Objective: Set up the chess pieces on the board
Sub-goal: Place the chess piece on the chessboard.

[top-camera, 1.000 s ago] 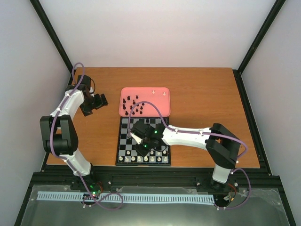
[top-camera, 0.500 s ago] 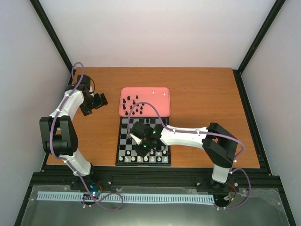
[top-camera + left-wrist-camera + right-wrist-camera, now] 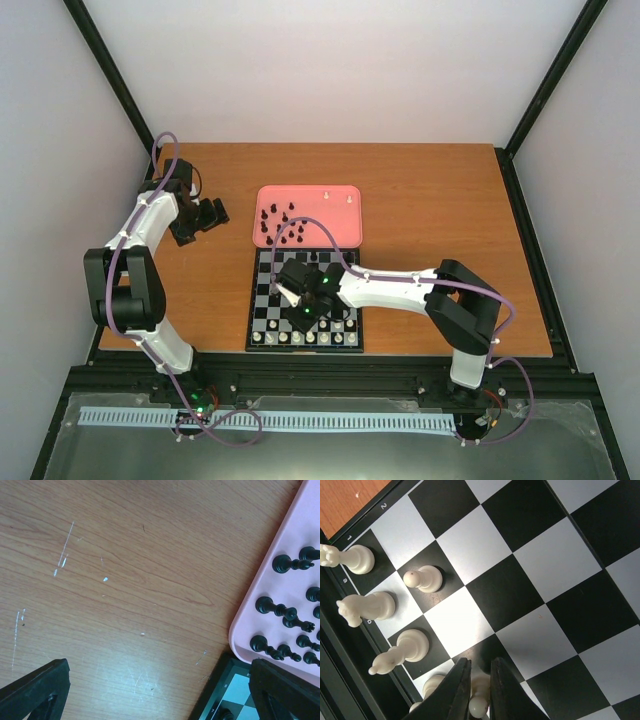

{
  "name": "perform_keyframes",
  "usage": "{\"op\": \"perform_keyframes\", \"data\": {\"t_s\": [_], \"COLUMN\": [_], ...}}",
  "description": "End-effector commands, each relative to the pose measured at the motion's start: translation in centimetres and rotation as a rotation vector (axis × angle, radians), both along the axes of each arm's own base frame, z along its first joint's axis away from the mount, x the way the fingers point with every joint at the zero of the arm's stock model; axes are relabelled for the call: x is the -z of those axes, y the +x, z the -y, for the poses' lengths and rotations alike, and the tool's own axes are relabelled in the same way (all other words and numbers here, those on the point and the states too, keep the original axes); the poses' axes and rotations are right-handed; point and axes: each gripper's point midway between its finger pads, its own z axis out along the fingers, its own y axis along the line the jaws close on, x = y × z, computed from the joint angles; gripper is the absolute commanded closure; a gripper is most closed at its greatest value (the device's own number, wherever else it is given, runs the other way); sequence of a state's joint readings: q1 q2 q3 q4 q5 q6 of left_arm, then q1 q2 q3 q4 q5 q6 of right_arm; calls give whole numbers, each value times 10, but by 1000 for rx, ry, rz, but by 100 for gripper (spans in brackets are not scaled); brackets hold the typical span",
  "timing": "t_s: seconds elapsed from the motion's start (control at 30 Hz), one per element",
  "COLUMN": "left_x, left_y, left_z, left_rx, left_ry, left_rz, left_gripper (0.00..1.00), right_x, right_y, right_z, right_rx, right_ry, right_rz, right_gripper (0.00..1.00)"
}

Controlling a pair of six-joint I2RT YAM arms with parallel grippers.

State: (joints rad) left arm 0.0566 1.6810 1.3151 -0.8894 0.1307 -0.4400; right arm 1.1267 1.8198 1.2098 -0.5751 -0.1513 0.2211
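The board (image 3: 254, 300) lies at the table's near middle, with a row of white chess pieces (image 3: 300, 338) along its near edge. My right gripper (image 3: 303, 312) hangs low over the board's near left part. In the right wrist view its fingers (image 3: 462, 680) are shut on a white pawn (image 3: 480, 700) just above a dark square. A rook (image 3: 351, 559), a knight (image 3: 367, 606), a bishop (image 3: 402, 650) and a pawn (image 3: 422, 578) stand nearby. My left gripper (image 3: 212, 215) is open over bare wood, left of the tray; its fingers (image 3: 40, 690) hold nothing.
A pink tray (image 3: 310, 190) behind the board holds several black pieces (image 3: 280, 222) and two white ones (image 3: 349, 199). The left wrist view shows the tray's corner (image 3: 260, 595), black pieces (image 3: 277, 607) in it and the board's corner (image 3: 235, 690).
My right arm has drifted slightly left over the board, still with the pawn. The left arm has not moved.
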Motion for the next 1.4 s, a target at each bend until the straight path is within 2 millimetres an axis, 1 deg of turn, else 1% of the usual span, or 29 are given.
{"op": "perform_keyframes", "data": {"t_s": [0.0, 0.3, 0.47, 0.77, 0.83, 0.87, 0.93, 1.1, 1.2, 1.23, 1.27, 1.33, 1.37], "left_x": [-11, -9, -10, -11, -12, -12, -13, -17, -20, -21, -22, -23, -24], "left_y": [6, 6, 6, 4, 4, 5, 4, 5, 6, 6, 6, 6, 7], "left_z": [-1, -1, -1, -1, -1, -1, -1, 0, 1, 2, 2, 2, 1], "left_rx": [16, 17, 18, 18, 20, 19, 20, 22, 24, 24, 25, 26, 25], "left_ry": [18, 20, 21, 23, 22, 22, 21, 15, 12, 8, 8, 9, 12], "left_rz": [38, 33, 33, 35, 36, 37, 39, 46, 52, 54, 56, 59, 61], "left_gripper": [0, 0, 0, 0, 0, 0, 0, 0, 0, 0, 0, 0, 0], "right_x": [-3, -3, -6, -16, -22, -25, -35, -60, -83, -90, -98, -109, -110], "right_y": [3, 1, 3, 11, 15, 18, 27, 47, 66, 76, 91, 127, 149], "right_z": [-8, -8, -9, -6, -5, -5, -6, -11, -12, -10, -6, 5, 14], "right_rx": [-23, -43, -45, -38, -29, -24, -9, -22, -1, 20, 55, 142, 197], "right_ry": [16, 12, 13, 14, 13, 13, 16, 38, 67, 76, 87, 101, 96], "right_rz": [2, -6, 8, 63, 90, 106, 147, 197, 222, 228, 233, 234, 234], "right_gripper": [87, 86, 84, 72, 70, 68, 62, 54, 51, 51, 50, 50, 50]}}
